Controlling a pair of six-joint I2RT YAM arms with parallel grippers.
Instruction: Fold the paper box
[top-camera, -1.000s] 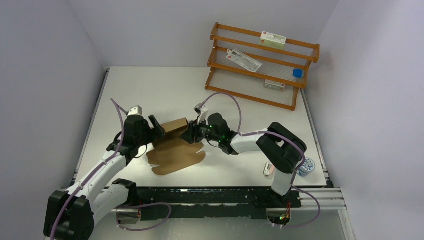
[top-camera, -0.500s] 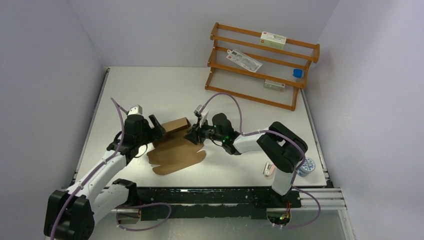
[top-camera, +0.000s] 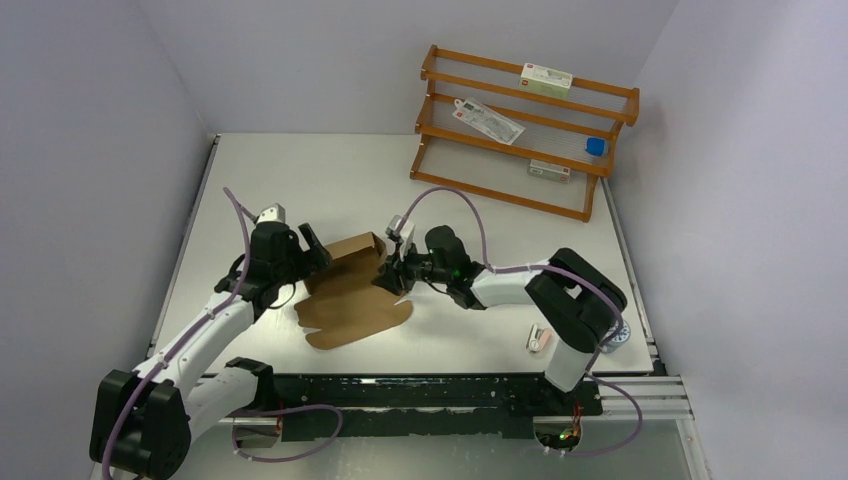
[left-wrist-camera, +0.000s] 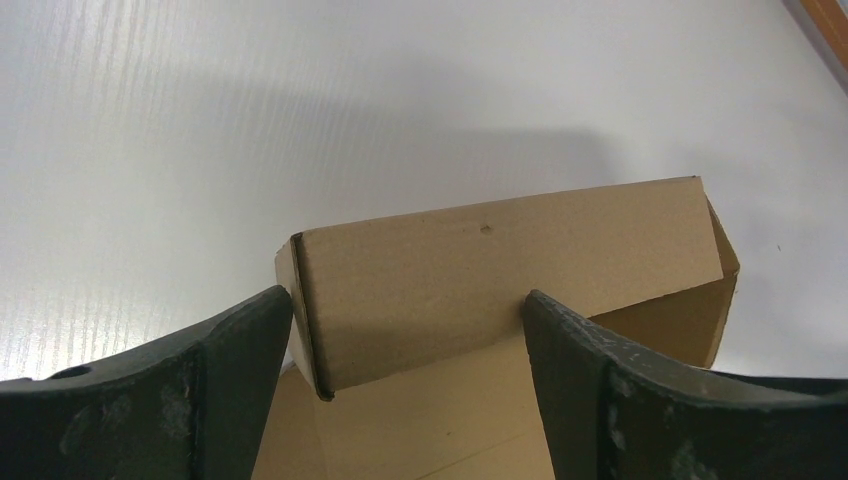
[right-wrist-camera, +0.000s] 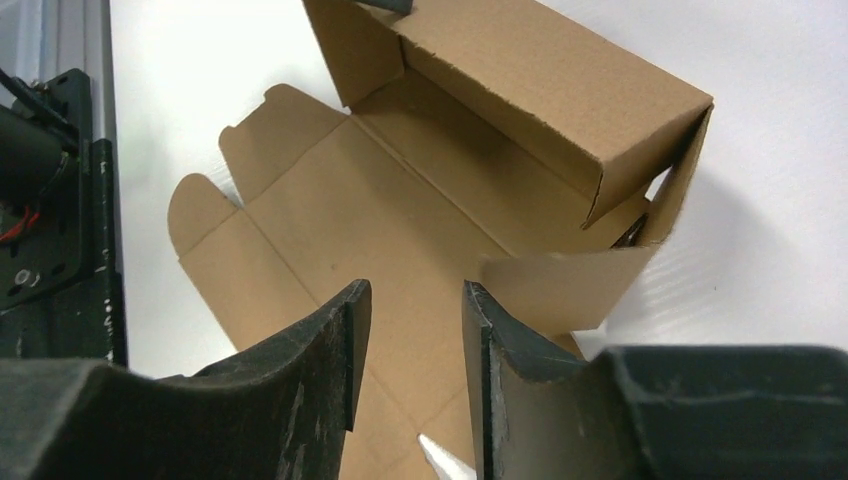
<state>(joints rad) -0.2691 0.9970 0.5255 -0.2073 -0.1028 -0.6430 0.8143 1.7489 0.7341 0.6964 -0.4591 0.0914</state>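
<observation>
Left fingers (left-wrist-camera: 225, 355): Spread wide. You see the raised cardboard wall in the gap between them, with nothing clamped. You cannot tell whether the 9 o'clock finger touches the wall's end.
Left gripper (left-wrist-camera: 408, 300): Sits at 9 o'clock of the paper box (top-camera: 355, 300), facing the end of its raised wall.
Right fingers (right-wrist-camera: 320, 350): Apart by a narrow gap, and you see no cardboard pinched in it. A loose end flap (right-wrist-camera: 560, 290) stands just beside the 3 o'clock finger.
Right gripper (right-wrist-camera: 415, 295): Sits at 3 o'clock of the box, pointing toward 9 o'clock over its open end.
Paper box: Lies near the middle of the table (top-camera: 300, 170), partly formed. One wall is folded up along the 12 o'clock edge. The rest lies flat toward 6 o'clock, with rounded flaps.
Rack (top-camera: 500, 193): Wooden, at 1 o'clock of the box and well apart from it. It holds small packages.
</observation>
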